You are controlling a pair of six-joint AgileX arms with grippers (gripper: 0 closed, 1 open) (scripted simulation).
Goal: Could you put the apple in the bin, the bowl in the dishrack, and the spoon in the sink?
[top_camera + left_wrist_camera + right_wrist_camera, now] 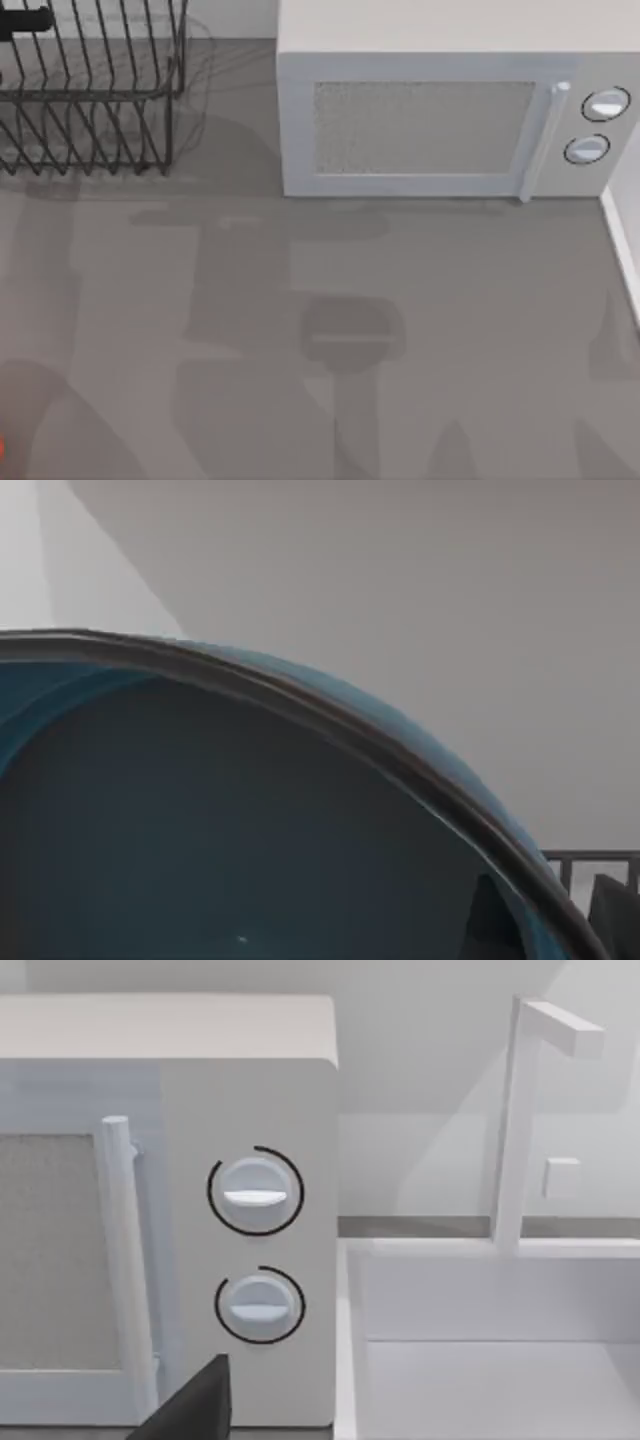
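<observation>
The teal-blue bowl (pixel 200 820) with its reddish-brown rim sits very close in the left wrist view. My left gripper (pixel 545 920) is shut on the bowl's rim, one dark finger inside and one outside. Bars of the black wire dishrack (pixel 585 860) show just past the rim. In the top view the dishrack (pixel 90 100) stands at the back left, with a black part of my left arm (pixel 25 20) over it. A sliver of the red apple (pixel 2 448) shows at the front left edge. The sink (pixel 500 1250) lies at the right. The spoon and the bin are out of view.
A white microwave (pixel 440 110) stands at the back, between the dishrack and the sink's rim (pixel 625 250). A white faucet (pixel 520 1120) rises behind the sink. My right gripper (pixel 190 1410) hangs in front of the microwave's two dials (pixel 255 1195).
</observation>
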